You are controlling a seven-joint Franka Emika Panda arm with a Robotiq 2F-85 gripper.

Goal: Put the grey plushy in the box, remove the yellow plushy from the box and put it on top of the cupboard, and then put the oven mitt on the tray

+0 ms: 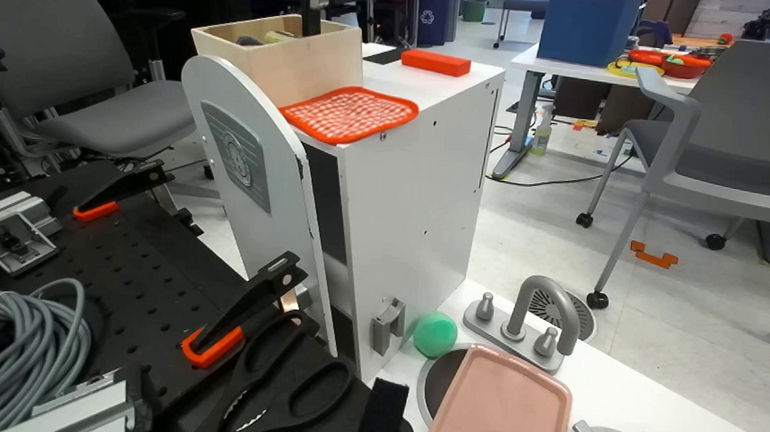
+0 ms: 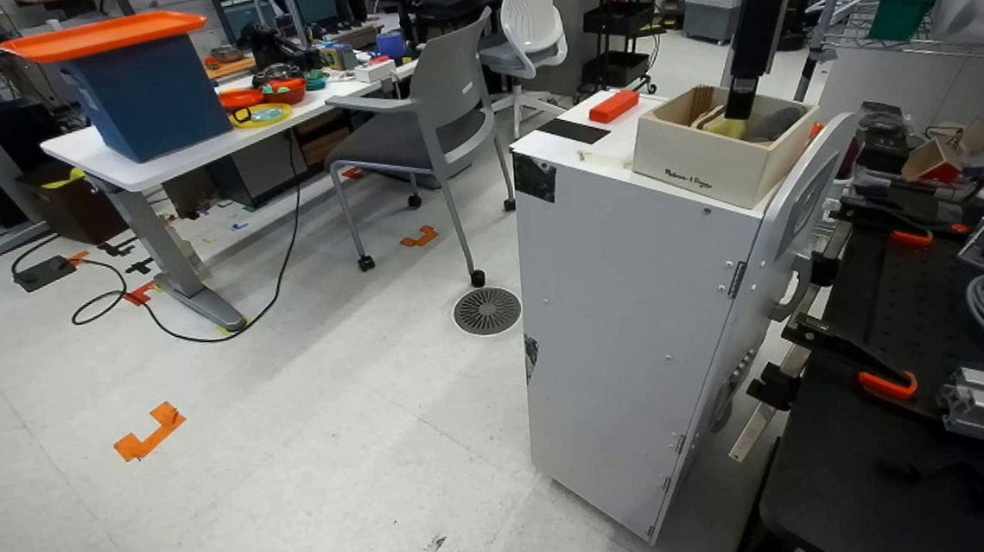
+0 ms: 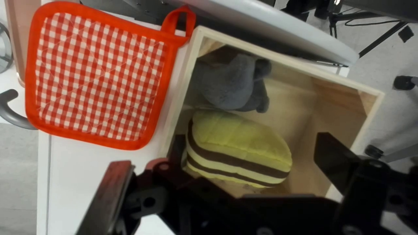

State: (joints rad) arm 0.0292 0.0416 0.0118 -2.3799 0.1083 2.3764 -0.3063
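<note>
Your gripper point(image 3: 250, 139) reaches into the box point(image 1: 300, 68), fingers parted: one just beside the yellow plushy point(image 3: 240, 147), the other apart from it; the grey plushy point(image 3: 228, 81) shares the box. To grasp, presumably the step in hand, centre the fingers, close softly and lift clear of the box rim. The cupboard point(image 1: 421, 178) bears the box, with the oven mitt point(image 3: 98, 76) and an orange-red block point(image 1: 436, 63) near it; the tray point(image 1: 500, 407) sits well below the box; a grey chair point(image 1: 737, 125) stands well apart on pale floor point(image 1: 539, 233).

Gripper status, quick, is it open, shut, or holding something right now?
Gripper: open, holding nothing. In the wrist view, the yellow plushy shows between its parted jaws, with a clear gap toward the picture's right.
</note>
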